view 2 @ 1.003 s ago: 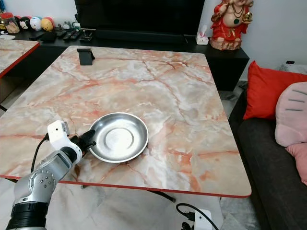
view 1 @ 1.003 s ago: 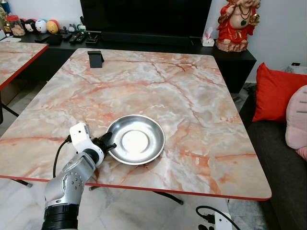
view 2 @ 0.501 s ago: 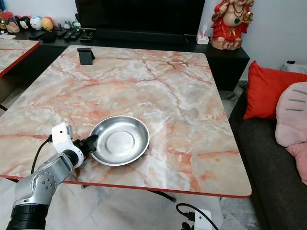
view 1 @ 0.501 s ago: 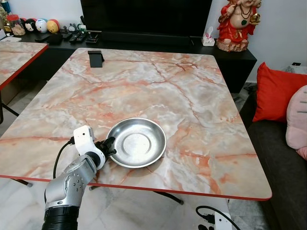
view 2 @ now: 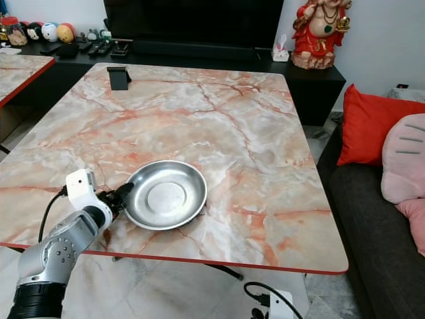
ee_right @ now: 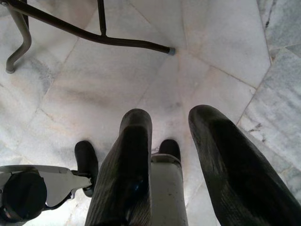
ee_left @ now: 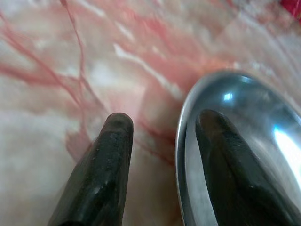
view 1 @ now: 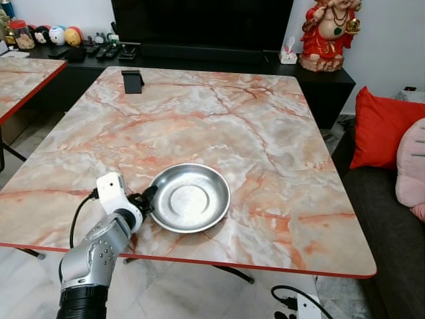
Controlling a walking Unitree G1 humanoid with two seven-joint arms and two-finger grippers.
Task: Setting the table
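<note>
A shiny round steel plate (view 1: 189, 198) lies flat on the pink marble table (view 1: 199, 113), near the front edge and left of centre. My left gripper (view 1: 147, 197) is at the plate's left rim and is open. In the left wrist view, one black finger (ee_left: 110, 160) rests over the bare table. The other finger (ee_left: 225, 160) reaches over the inside of the plate (ee_left: 254, 127), so the rim runs between them. My right gripper (ee_right: 171, 117) hangs idle above the floor with its fingers apart, holding nothing.
A small black stand (view 1: 132, 81) sits at the table's far left. A sofa with a red cushion (view 1: 382, 129) and a pink one (view 1: 412, 163) lies to the right. A second marble table (view 1: 23, 76) stands to the left. A dark TV console and a red figurine (view 1: 329, 33) stand behind. Table legs (ee_right: 94, 35) cross the tiled floor.
The plate settled slightly nearer the table's front edge and has lain still since. My left gripper has drawn back a little to the left along the plate's rim.
</note>
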